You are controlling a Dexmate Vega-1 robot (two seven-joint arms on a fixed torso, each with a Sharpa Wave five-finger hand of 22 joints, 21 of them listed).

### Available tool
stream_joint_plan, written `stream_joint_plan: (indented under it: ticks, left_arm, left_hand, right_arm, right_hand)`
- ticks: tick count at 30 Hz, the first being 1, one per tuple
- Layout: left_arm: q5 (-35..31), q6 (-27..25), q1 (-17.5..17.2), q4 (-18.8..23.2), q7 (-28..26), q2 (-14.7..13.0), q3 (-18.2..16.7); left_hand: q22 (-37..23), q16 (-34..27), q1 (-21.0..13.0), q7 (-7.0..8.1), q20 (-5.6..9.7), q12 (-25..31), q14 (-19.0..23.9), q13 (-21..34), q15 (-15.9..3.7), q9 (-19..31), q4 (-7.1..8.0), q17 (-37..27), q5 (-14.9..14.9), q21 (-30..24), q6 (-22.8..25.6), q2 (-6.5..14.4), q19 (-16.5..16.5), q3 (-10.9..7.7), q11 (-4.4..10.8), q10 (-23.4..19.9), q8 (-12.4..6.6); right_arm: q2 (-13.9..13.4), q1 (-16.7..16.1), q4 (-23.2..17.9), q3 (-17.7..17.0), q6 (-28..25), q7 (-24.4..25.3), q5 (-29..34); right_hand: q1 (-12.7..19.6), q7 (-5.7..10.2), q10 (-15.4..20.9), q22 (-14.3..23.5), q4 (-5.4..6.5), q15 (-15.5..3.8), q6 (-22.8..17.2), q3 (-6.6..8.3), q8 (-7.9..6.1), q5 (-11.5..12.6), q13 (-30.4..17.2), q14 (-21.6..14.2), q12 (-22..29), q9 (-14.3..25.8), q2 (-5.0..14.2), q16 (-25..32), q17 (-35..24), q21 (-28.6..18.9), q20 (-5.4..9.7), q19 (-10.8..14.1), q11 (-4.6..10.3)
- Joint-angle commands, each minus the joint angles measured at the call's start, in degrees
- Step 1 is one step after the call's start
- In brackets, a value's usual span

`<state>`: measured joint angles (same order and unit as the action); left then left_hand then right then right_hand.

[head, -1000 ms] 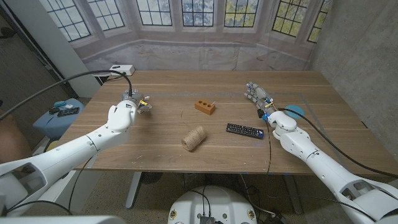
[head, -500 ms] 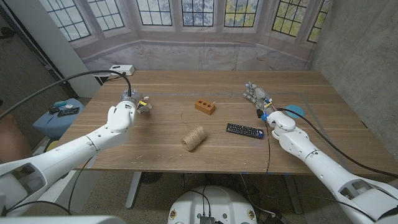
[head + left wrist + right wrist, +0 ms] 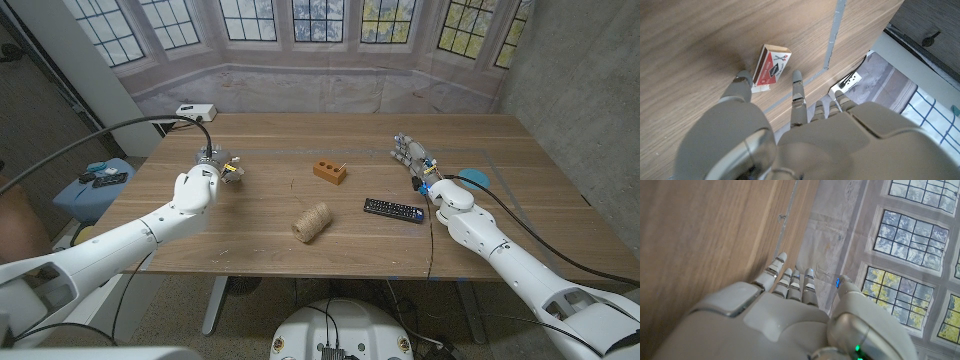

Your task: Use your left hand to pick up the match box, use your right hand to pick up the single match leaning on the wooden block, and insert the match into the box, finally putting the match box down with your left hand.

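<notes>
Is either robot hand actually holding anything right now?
No. The left hand hovers at the match box lying on the table; the right hand is empty.

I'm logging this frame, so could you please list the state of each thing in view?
Match box: flat on the table, slightly slid open, not lifted.
Left hand: over the box, fingers apart, holding nothing.
Right hand: open, holding nothing.
Match: leaning on the block.
Block: on the table.
Twine: on its side.
Remote: lying flat.
</notes>
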<state>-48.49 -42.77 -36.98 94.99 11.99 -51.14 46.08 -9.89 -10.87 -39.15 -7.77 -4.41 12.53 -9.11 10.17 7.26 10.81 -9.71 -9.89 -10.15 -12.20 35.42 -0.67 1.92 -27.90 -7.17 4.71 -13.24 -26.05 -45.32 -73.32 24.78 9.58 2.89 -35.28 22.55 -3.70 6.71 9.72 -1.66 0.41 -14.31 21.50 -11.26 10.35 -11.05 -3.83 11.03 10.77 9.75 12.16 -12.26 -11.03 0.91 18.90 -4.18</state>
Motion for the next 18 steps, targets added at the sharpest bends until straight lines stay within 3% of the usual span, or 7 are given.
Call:
stream_joint_plan:
  ticks: [1, 18]
  left_arm:
    - [1.4, 0.2, 0.3, -1.2, -1.9, 0.8, 0.3]
    - [5.1, -0.8, -0.2, -1.3, -4.3, 1.4, -0.2]
  left_hand:
    - [0.0, -0.2, -0.7, 0.28, 0.09, 0.2, 0.4, 0.0, -0.18, 0.1, 0.25, 0.0, -0.2, -0.2, 0.8, -0.1, -0.4, -0.30, -0.25, -0.6, -0.08]
    - [0.0, -0.1, -1.1, 0.47, 0.16, 0.1, 0.8, -0.1, -0.24, 0.2, 0.38, 0.0, -0.3, 0.0, 1.7, 0.1, -0.9, -0.32, -0.11, -1.2, -0.03]
  right_arm:
    - [-0.3, -0.5, -0.8, -0.1, -0.4, 0.6, 0.0]
    - [-0.7, -0.5, -1.6, 0.0, -1.0, 0.9, 0.2]
  right_hand:
    - [0.3, -0.25, 0.1, 0.2, -0.34, 0.06, -0.2, -0.03, -0.07, -0.1, -0.2, 0.0, 0.4, 0.3, 0.03, 0.5, -0.1, -0.3, -0.23, 0.1, -0.16]
    - [0.2, -0.27, 0.1, 0.2, -0.41, 0.12, -0.1, -0.06, -0.02, -0.1, -0.2, 0.0, 0.4, 0.3, 0.01, 0.5, -0.2, -0.3, -0.26, 0.1, -0.30]
